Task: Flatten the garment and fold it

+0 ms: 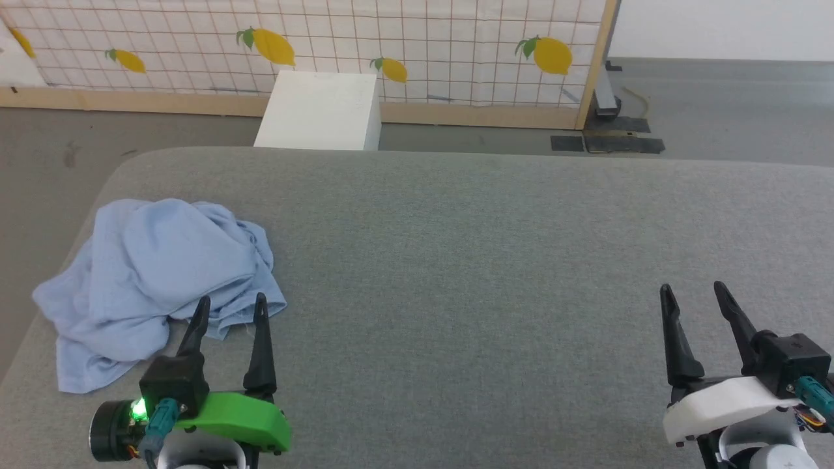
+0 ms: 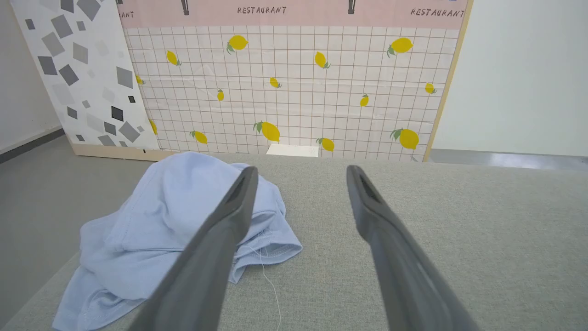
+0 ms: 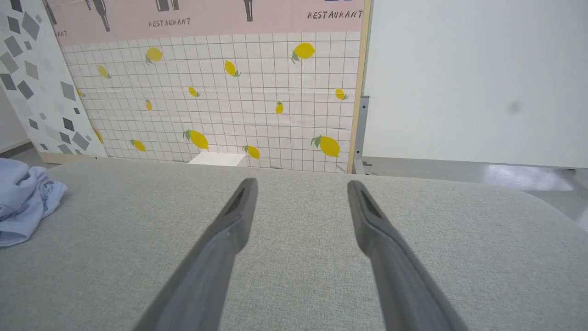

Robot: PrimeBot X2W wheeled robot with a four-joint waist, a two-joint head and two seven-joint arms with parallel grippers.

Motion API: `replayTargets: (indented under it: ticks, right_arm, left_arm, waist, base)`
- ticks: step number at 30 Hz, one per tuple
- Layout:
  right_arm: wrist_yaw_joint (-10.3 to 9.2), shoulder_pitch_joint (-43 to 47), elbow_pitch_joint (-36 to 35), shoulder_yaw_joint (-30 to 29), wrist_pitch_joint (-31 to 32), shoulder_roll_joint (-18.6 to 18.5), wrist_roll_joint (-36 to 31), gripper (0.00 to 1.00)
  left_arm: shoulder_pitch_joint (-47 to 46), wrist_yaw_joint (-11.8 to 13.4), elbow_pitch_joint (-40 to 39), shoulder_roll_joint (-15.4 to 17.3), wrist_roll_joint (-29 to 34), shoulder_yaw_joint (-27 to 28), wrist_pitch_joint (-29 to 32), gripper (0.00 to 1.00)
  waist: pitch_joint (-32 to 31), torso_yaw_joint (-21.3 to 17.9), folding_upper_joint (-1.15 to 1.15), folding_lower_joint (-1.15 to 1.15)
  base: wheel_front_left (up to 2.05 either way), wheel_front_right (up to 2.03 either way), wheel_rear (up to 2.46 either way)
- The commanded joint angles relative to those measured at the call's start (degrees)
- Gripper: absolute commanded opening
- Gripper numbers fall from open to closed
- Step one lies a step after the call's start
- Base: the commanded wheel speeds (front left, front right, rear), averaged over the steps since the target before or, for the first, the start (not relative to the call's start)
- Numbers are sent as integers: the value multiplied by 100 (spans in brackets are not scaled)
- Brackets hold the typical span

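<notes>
Light blue and soft, the garment (image 1: 150, 273) lies crumpled in a heap at the left end of the grey fabric worktop (image 1: 469, 260). It is just ahead of the left end effector (image 1: 232, 298) and mostly to its left. In the head view that end effector's two dark fingertips overlap the heap's near hem; they hang above the cloth. Its fingers stand spread wide with nothing between them.

In the left wrist view the left end effector (image 2: 301, 168) points out over the worktop. The garment (image 2: 161, 207) is bunched behind and beside its left finger, and bare grey fabric lies under its right finger. A thin white thread (image 2: 271, 285) trails from the garment's hem onto the worktop between the fingers.

Farther ahead of the left end effector, past the worktop's far edge, a white box (image 1: 319, 111) stands against a gridded panel printed with lemons (image 1: 423, 45).

Well off to the right, the right end effector (image 1: 691, 286) is over bare worktop, its fingers spread wide and holding nothing. In the right wrist view the right end effector (image 3: 301, 181) faces plain grey fabric. The garment (image 3: 23, 202) shows well apart to its left.
</notes>
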Motion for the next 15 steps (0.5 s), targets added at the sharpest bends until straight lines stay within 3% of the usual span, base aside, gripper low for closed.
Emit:
replayTargets:
  ticks: [1,15]
  right_arm:
    - [-5,13,30,-8,-83,8,57,100]
    - [-7,68,190,64,-248,9,136,100]
  left_arm:
    - [69,1,-28,-12,-28,21,-66,100]
    - [218,24,-98,-15,-120,40,-230,100]
  waist:
    - [-16,62,0,0]
    - [-69,505,0,0]
  base:
    - [0,0,0]
    - [0,0,0]
